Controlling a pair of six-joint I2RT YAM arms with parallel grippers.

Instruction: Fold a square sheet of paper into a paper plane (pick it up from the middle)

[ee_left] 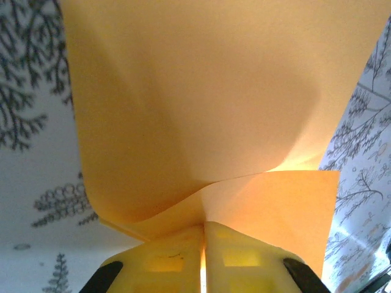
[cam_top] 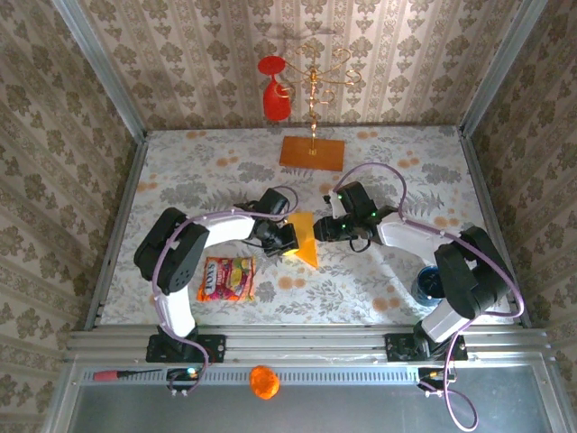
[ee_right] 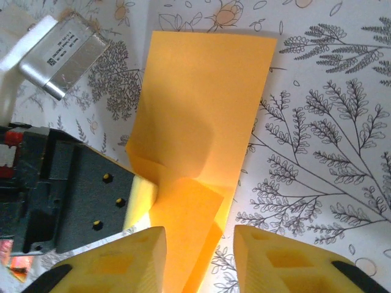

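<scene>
The yellow-orange sheet of paper (cam_top: 306,236) lies folded mid-table, narrowing to a point toward the near side. My left gripper (cam_top: 287,240) is shut on its left edge. In the left wrist view the yellow fingers (ee_left: 177,256) press together on the paper (ee_left: 201,104), which curls up and over them. My right gripper (cam_top: 322,227) sits at the paper's right side. In the right wrist view it (ee_right: 198,247) stands open, its pads either side of a folded flap of the paper (ee_right: 201,110) without touching it. The left gripper's pad (ee_right: 142,196) pinches the sheet there.
A printed snack packet (cam_top: 227,278) lies near the left arm's base. A brownish-orange board (cam_top: 312,152) with a gold stand and a hanging red glass (cam_top: 274,90) stand at the back. A blue cup (cam_top: 426,285) sits by the right arm. An orange object (cam_top: 263,382) rests on the front rail.
</scene>
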